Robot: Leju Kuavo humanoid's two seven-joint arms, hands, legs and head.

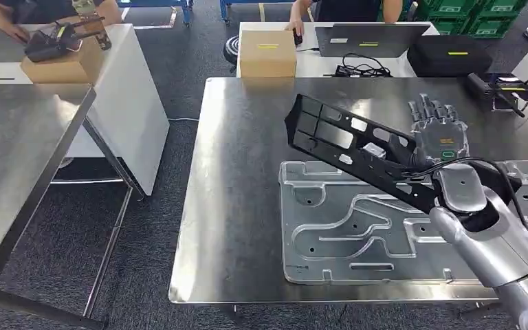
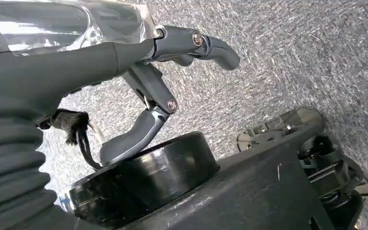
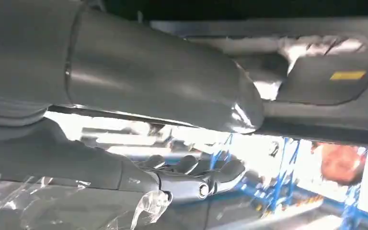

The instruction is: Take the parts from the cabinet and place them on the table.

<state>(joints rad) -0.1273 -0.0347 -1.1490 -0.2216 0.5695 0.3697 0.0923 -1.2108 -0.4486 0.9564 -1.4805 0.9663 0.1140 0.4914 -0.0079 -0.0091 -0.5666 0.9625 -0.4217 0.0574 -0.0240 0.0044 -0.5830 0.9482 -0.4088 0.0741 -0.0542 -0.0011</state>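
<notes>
My right hand (image 1: 440, 134) holds a long black plastic part (image 1: 337, 137) with cut-out windows, slanting above the steel table (image 1: 240, 192). The part's far end points left and away; its near end passes under my wrist. My fingers (image 1: 432, 110) stretch out straight beyond the part. Under it, a silver stamped metal panel (image 1: 357, 234) lies flat on the table near the front edge. In the right wrist view the thumb (image 3: 163, 81) and the fingers (image 3: 196, 179) show against bright background. My left hand (image 2: 163, 86) hangs over grey carpet, fingers loosely bent, holding nothing.
A cardboard box (image 1: 268, 53), a laptop (image 1: 371, 38), cables and a black case (image 1: 450, 55) stand on the white table behind. A black device (image 1: 502, 89) sits at the steel table's far right. Another steel table (image 1: 20, 151) stands left. People sit at the back.
</notes>
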